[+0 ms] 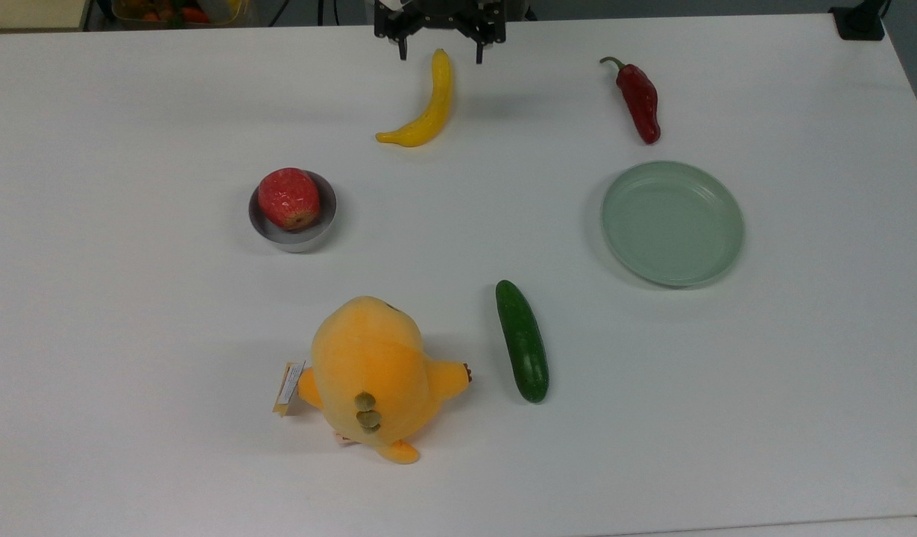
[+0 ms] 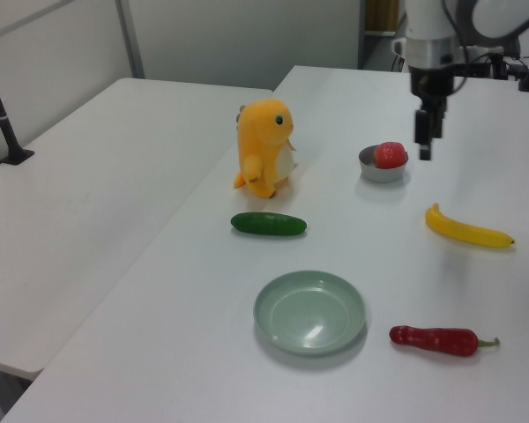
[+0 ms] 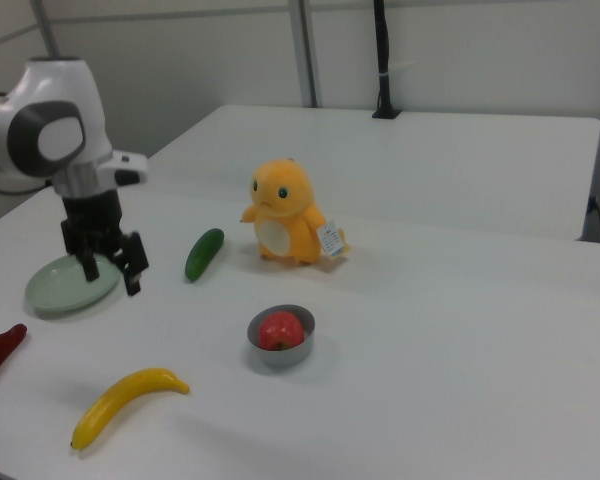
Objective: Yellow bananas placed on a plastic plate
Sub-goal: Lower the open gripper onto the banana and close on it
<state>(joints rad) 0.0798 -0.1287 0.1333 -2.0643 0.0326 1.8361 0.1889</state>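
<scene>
The yellow banana (image 1: 427, 104) lies curved on the white table near its far edge in the top view, with nothing touching it. My gripper (image 1: 440, 54) hangs open over the banana's far tip, one finger on each side of it and nothing between them. In the left view the gripper (image 2: 424, 148) is well above the table, up and to the left of the banana (image 2: 467, 231). The pale green plate (image 1: 673, 223) sits empty at the top view's right. In the right view the gripper (image 3: 111, 275) overlaps the plate (image 3: 52, 296), and the banana (image 3: 125, 403) lies nearer the camera.
A red chilli (image 1: 639, 101) lies between banana and plate at the far edge. A grey bowl (image 1: 320, 231) holds a red apple (image 1: 288, 198). The dark green cucumber (image 1: 522, 341) and the orange plush toy (image 1: 373, 373) stand nearer the front.
</scene>
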